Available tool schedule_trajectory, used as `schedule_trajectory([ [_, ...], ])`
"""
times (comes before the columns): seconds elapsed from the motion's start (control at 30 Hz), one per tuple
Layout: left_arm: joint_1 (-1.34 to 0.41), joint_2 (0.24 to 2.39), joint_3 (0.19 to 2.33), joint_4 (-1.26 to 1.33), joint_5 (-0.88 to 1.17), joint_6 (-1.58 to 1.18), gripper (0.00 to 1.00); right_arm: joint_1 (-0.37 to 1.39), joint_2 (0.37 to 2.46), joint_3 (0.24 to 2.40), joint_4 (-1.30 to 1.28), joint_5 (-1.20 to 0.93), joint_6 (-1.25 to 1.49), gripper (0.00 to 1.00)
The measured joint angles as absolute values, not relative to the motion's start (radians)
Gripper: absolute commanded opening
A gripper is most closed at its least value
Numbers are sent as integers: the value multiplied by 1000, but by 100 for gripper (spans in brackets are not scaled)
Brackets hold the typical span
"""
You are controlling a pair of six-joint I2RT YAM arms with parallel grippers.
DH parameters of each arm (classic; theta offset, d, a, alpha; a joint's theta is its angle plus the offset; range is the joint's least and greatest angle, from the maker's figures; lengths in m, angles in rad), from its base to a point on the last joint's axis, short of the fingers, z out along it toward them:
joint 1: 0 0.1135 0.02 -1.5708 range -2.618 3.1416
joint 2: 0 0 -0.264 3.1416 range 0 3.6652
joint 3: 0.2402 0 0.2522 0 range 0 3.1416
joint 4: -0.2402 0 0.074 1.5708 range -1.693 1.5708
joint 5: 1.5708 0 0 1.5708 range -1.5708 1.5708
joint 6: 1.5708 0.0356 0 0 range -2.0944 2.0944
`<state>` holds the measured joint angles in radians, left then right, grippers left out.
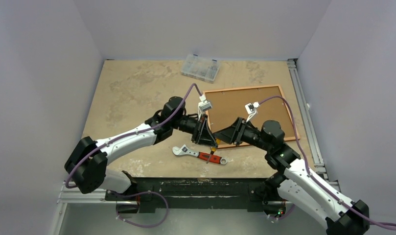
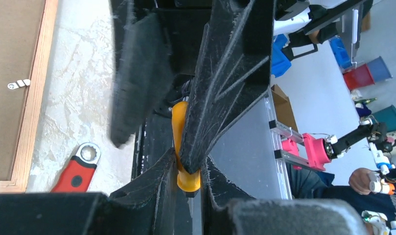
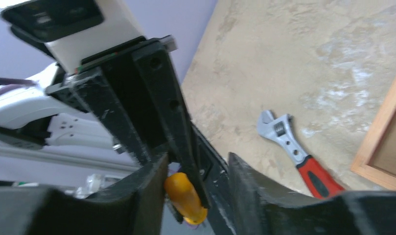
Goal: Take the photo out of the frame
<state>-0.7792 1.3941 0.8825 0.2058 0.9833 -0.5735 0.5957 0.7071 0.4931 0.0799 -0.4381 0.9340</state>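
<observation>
Step in hand, as I judge it: tool handover. Left gripper (image 2: 188, 157) is clamped on the orange-handled tool (image 2: 180, 128). Right gripper (image 3: 196, 162) jaws stand apart, straddling it. The frame (image 1: 242, 88) lies just beyond both, backing board (image 1: 235, 105) up, photo hidden. Next: close right, then release left.

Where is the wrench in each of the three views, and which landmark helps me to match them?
Top external: the wrench lies low in the centre, in front of the frame.
Left wrist: lower left, only its red handle and ring end showing.
Right wrist: right of centre, jaw end uppermost.
Shared landmark: the frame's wooden edge beside the wrench, at far left and at far right.
</observation>
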Motion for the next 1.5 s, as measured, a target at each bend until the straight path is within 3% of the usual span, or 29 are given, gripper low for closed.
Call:
schedule_trajectory([
  [0.07,-779,1397,875,233,997,-600,0,596,698,474,128,-454,945,33],
  [0.27,-776,1415,849,339,1039,-690,0,600,680,430,234,-490,977,38],
  [0.3,-775,1416,845,357,1045,-701,0,600,677,430,235,-492,977,33],
  [0.37,-772,1416,832,408,1056,-743,0,600,671,430,241,-493,977,2],
  [0.4,-768,1417,826,433,1058,-761,0,600,670,430,252,-497,979,0],
  [0.53,-745,1422,803,508,1071,-842,52,601,667,432,264,-497,986,0],
  [0.57,-739,1421,795,523,1061,-856,61,601,666,434,254,-491,988,0],
  [0.7,-700,1377,720,561,997,-890,66,603,653,481,128,-420,994,0],
  [1.0,-730,1303,644,550,975,-889,53,603,649,590,12,-265,994,0],
  [1.07,-734,1302,643,552,981,-889,36,603,654,592,7,-250,994,0],
  [1.13,-735,1302,643,552,987,-891,7,603,661,593,4,-243,995,0],
  [1.17,-736,1302,643,551,993,-893,0,603,666,595,2,-241,995,0],
  [1.2,-736,1303,643,553,997,-895,0,603,669,595,3,-241,995,4],
  [1.37,-736,1304,643,585,1008,-907,0,603,677,611,1,-260,989,52],
  [1.5,-736,1313,643,677,1017,-962,0,603,704,622,-1,-332,946,57],
])
